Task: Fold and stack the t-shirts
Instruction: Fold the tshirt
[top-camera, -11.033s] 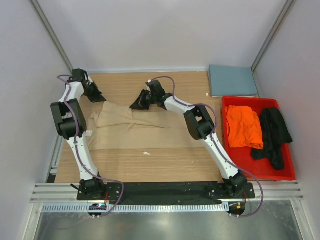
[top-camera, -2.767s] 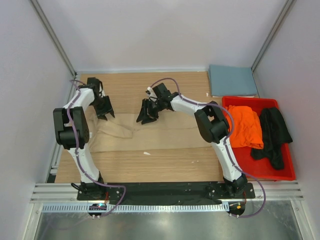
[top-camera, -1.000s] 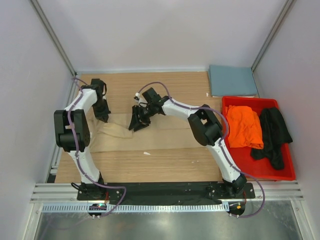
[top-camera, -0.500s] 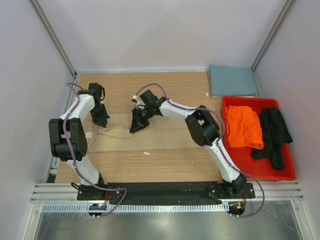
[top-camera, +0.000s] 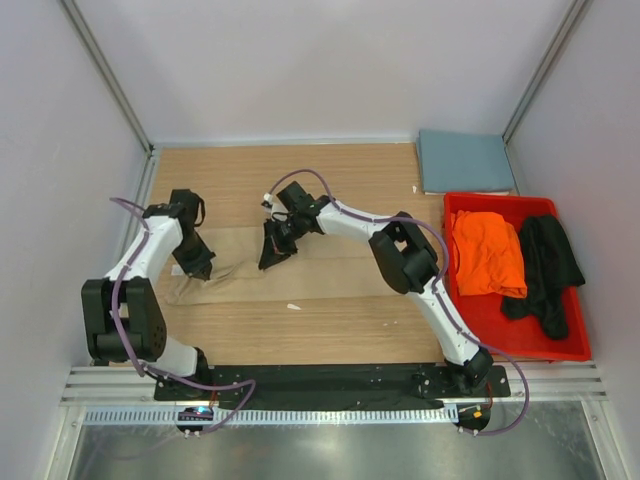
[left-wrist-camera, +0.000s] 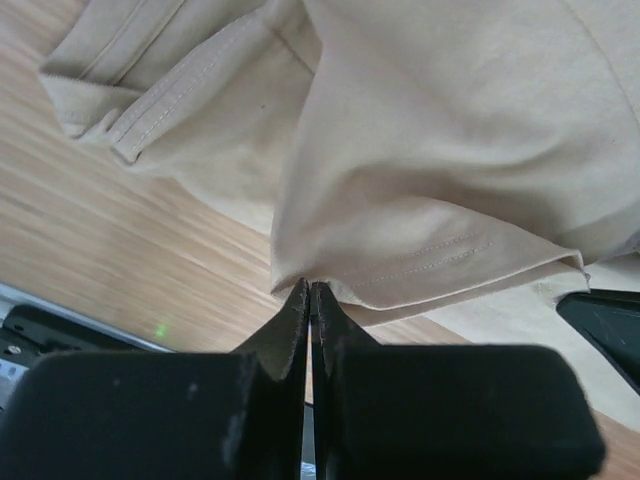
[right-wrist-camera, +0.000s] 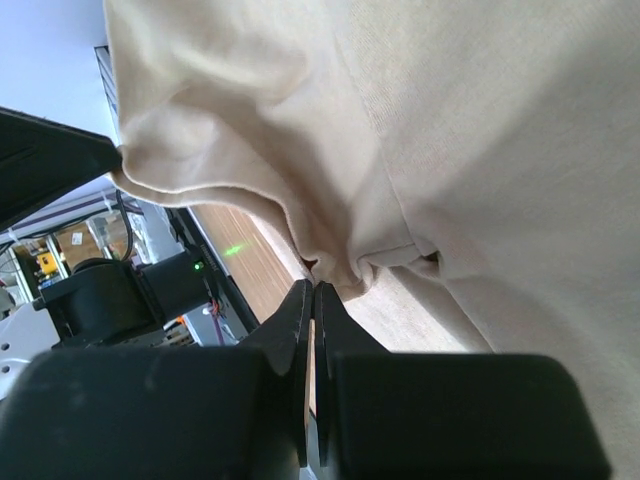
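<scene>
Wooden table (top-camera: 330, 330) bears red bin (top-camera: 495, 325) holding orange shirt (top-camera: 487, 252), black shirt (top-camera: 545, 265).

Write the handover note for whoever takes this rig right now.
Both shut: left gripper on the edge of the tan shirt, right gripper on a pinch of it.
It lies partly folded mid-table; orange shirt and black shirt sit crumpled in the red bin; blue-grey shirt lies folded at the far right corner.
Done: one shirt folded.
Left: finish the tan fold, fold the other two, stack all.
</scene>
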